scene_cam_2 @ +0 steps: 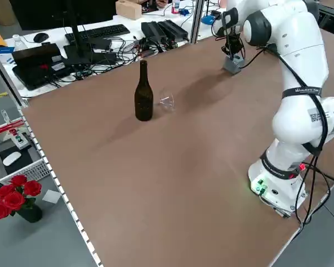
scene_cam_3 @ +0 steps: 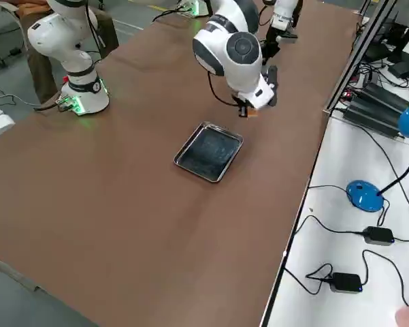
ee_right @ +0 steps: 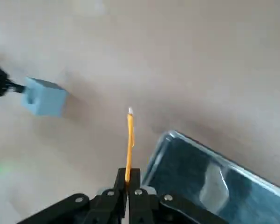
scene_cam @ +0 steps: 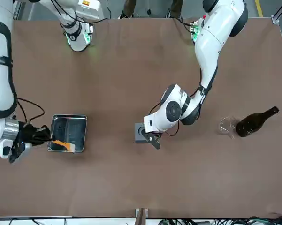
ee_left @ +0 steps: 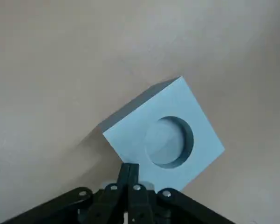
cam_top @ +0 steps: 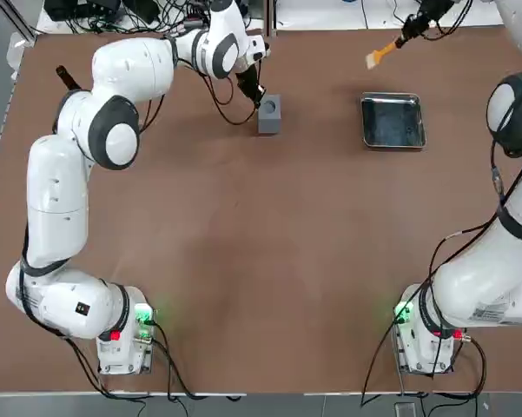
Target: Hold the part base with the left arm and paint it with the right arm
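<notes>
On the brown desk [cam_top: 269, 261] the left arm [cam_top: 78, 165] reaches toward the far edge, its gripper [cam_top: 254, 92] hovering near the grey block [cam_top: 270, 114]. A metal tray [cam_top: 393, 121] lies well apart, nearer the right edge. The right gripper [cam_top: 414, 28] holds an orange brush [cam_top: 380, 54] beyond the tray.

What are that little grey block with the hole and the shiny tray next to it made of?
The part base looks like matte grey plastic or painted material: flat, even colour, no glare, crisp edges; I can't tell which. The tray looks like polished metal, probably steel: mirror-like sheen, reflections on its floor, thin raised rim.
</notes>
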### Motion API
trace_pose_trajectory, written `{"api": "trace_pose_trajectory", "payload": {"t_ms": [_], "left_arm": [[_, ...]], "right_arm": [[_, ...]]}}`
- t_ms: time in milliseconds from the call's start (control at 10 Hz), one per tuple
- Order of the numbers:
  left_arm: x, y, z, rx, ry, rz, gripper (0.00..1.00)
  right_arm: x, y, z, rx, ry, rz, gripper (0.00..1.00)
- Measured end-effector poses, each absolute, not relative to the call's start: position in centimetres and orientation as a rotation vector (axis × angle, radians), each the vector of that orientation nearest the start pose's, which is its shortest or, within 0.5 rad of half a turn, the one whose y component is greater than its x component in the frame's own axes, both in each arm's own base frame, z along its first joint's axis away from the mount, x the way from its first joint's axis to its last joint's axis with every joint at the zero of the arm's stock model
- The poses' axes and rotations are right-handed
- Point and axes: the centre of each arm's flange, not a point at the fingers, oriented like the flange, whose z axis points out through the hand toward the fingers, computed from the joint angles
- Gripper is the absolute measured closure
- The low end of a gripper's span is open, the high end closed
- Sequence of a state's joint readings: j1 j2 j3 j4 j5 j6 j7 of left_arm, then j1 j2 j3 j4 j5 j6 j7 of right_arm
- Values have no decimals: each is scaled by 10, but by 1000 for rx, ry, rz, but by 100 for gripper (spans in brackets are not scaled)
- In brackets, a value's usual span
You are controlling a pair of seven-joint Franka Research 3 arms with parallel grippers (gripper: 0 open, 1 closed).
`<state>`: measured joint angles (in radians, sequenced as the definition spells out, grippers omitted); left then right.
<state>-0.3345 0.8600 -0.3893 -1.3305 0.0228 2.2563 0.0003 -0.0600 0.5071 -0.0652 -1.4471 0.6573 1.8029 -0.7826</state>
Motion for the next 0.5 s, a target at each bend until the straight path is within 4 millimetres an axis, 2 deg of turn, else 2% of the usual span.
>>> {"api": "trace_pose_trajectory", "payload": {"t_ms": [100, 200, 300, 500], "left_arm": [[609, -442, 252, -3283, 1006, -36, 99], [609, -442, 252, -3283, 1006, -36, 99], [609, -442, 252, -3283, 1006, -36, 99], [609, -442, 252, -3283, 1006, -36, 99]], "right_arm": [[694, -22, 396, -2368, -635, -260, 96], [697, -19, 384, -2291, -693, -318, 96], [700, -16, 365, -2229, -722, -355, 96], [706, -2, 312, -2084, -791, -465, 96]]}}
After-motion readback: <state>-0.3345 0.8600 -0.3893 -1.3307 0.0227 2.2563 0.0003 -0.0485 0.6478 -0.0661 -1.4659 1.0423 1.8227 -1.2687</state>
